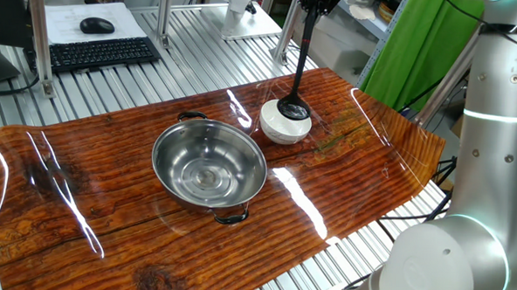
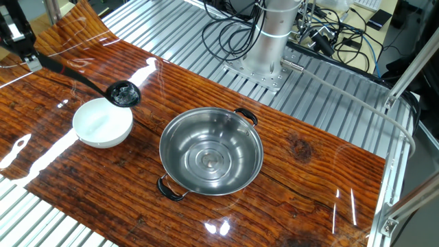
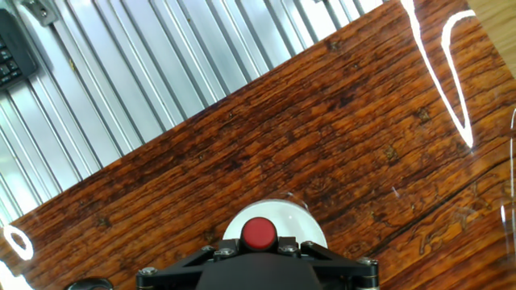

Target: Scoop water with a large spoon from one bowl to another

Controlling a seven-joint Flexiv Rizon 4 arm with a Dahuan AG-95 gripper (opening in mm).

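The black ladle [image 1: 303, 51] hangs from my gripper [image 1: 320, 1] at the top of one fixed view; the gripper is shut on its handle. The ladle's cup [image 1: 294, 107] is over the rim of the small white bowl [image 1: 281, 127]. In the other fixed view the cup [image 2: 124, 94] sits just above the white bowl's [image 2: 101, 123] far edge, with the gripper [image 2: 26, 56] at the left edge. The steel bowl [image 1: 209, 164] with two loop handles stands in the middle of the table [image 2: 211, 151]. The hand view shows only the white bowl's top [image 3: 302, 222] behind the hand body; the fingers show at the bottom, around the handle's red end.
The wood-grain mat [image 1: 107, 208] covers the table, with ribbed metal around it. A keyboard [image 1: 101, 52] and mouse [image 1: 97, 25] lie at the back left. The arm's base [image 2: 264, 41] with cables stands behind the steel bowl. A green cloth [image 1: 420, 56] hangs at the back right.
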